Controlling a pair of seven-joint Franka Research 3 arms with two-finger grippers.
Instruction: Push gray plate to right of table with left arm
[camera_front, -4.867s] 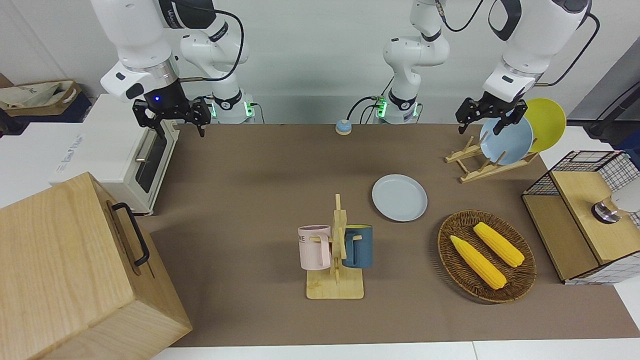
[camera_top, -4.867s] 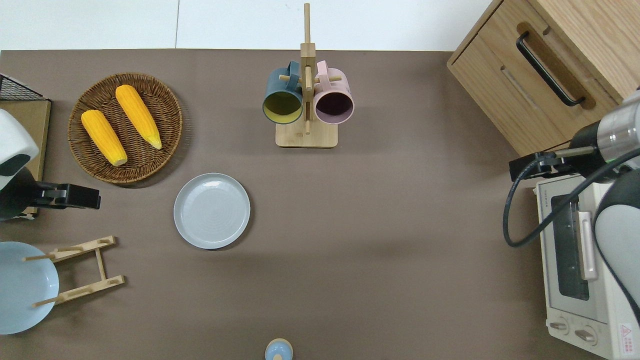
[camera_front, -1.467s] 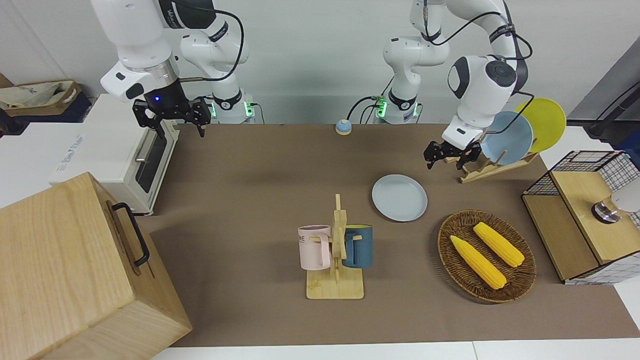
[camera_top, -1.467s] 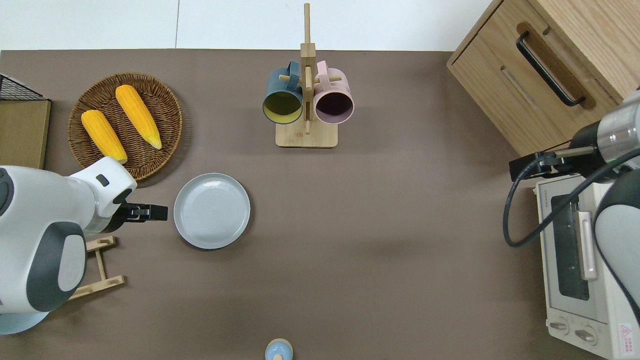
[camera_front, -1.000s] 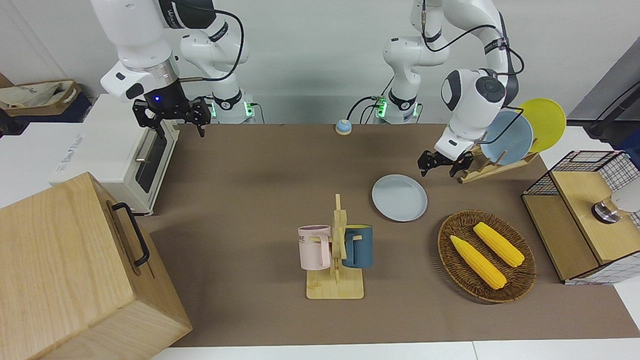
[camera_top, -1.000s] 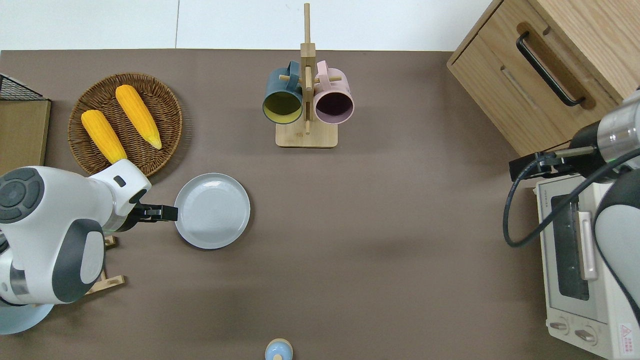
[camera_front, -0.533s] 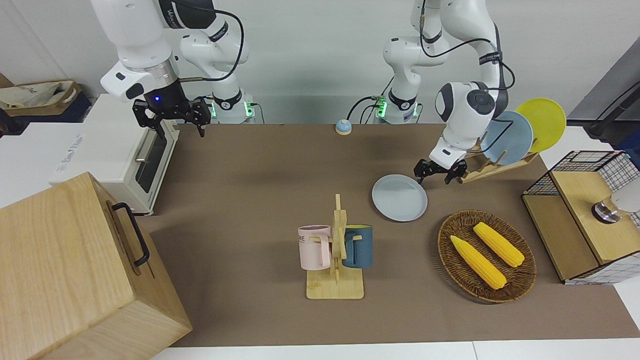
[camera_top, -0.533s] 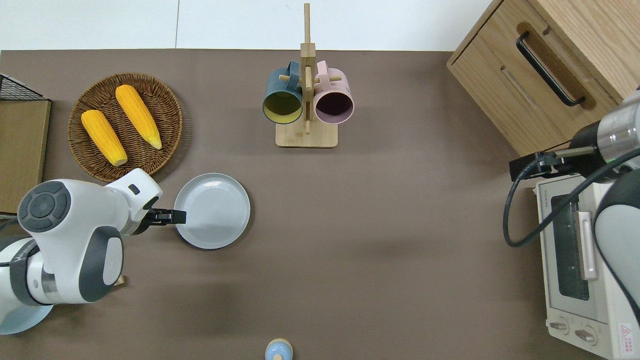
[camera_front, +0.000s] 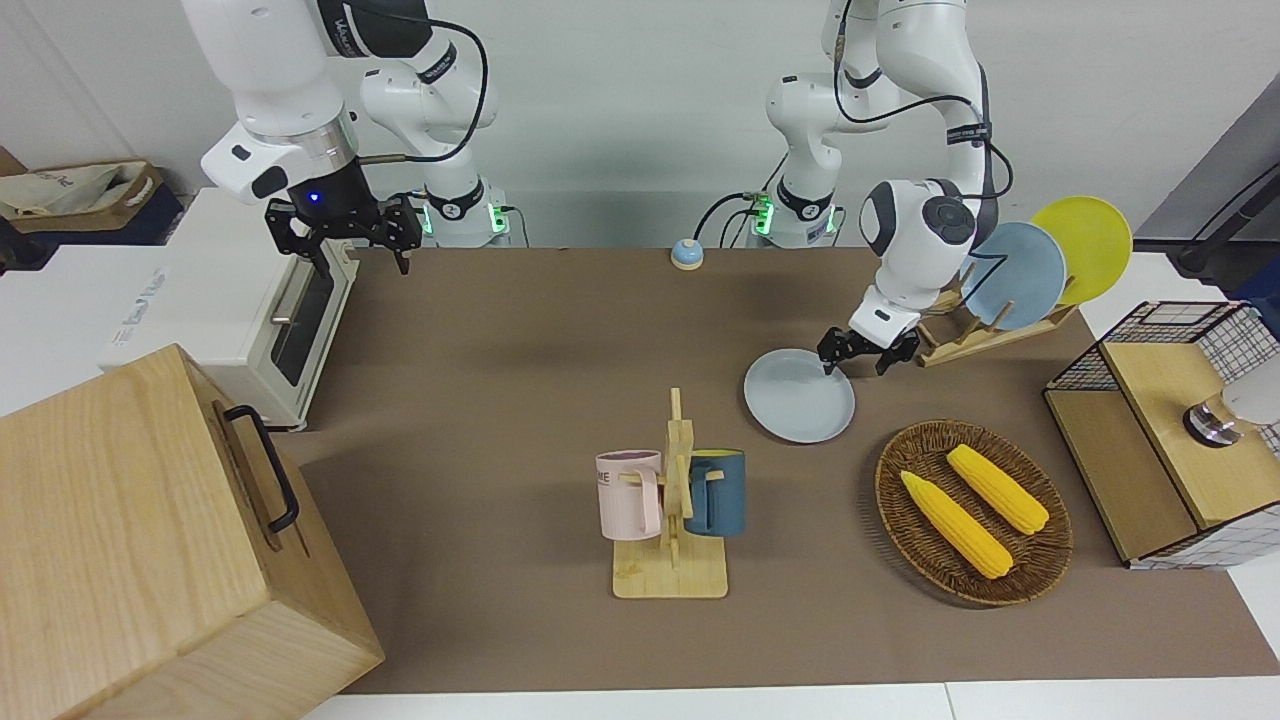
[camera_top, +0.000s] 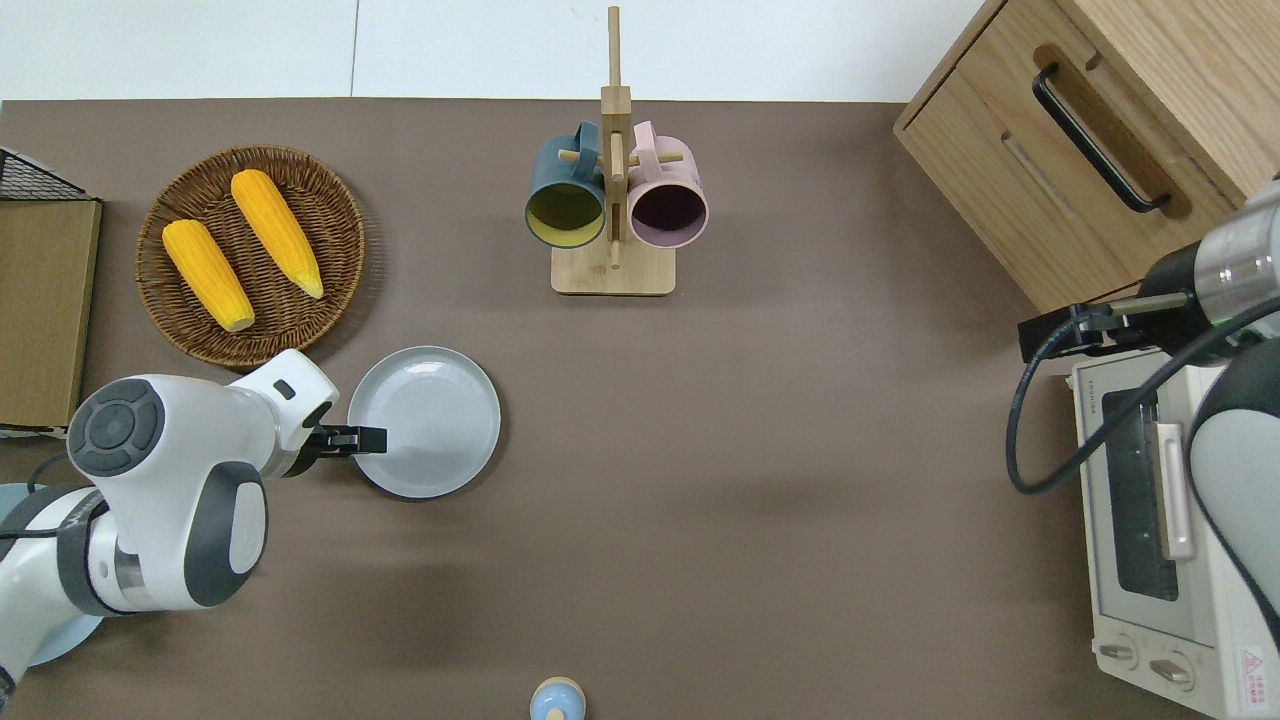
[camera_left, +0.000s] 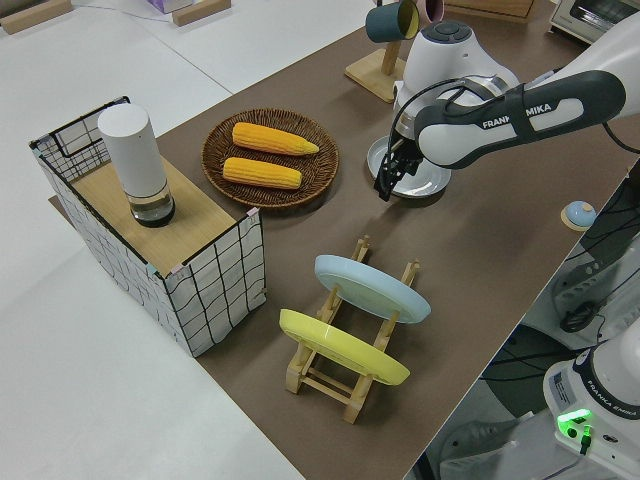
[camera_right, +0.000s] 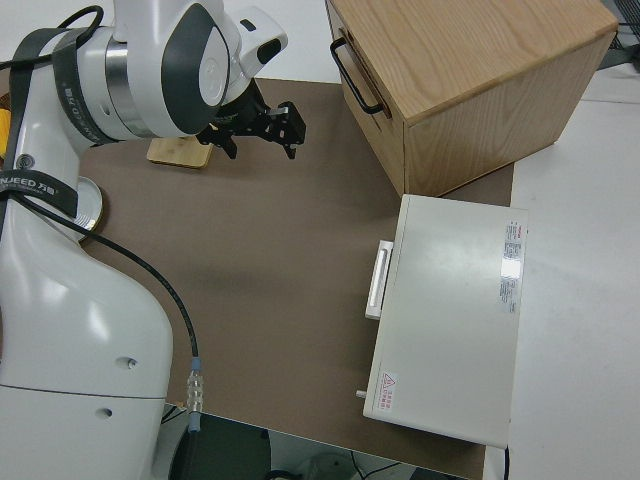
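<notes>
I see the gray plate (camera_top: 424, 421) on the counter (camera_top: 760, 480), nearer the robots than the corn basket (camera_top: 250, 254), with the mug stand (camera_top: 612, 200) farther off.

Left gripper (camera_top: 362, 439) hides gray plate (camera_top: 430, 420) rim.

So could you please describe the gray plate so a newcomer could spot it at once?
Find the basket of corn; the gray plate lies flat on the table just nearer the robots, with the left gripper at its rim. The blue and yellow plates stand in a rack instead.
</notes>
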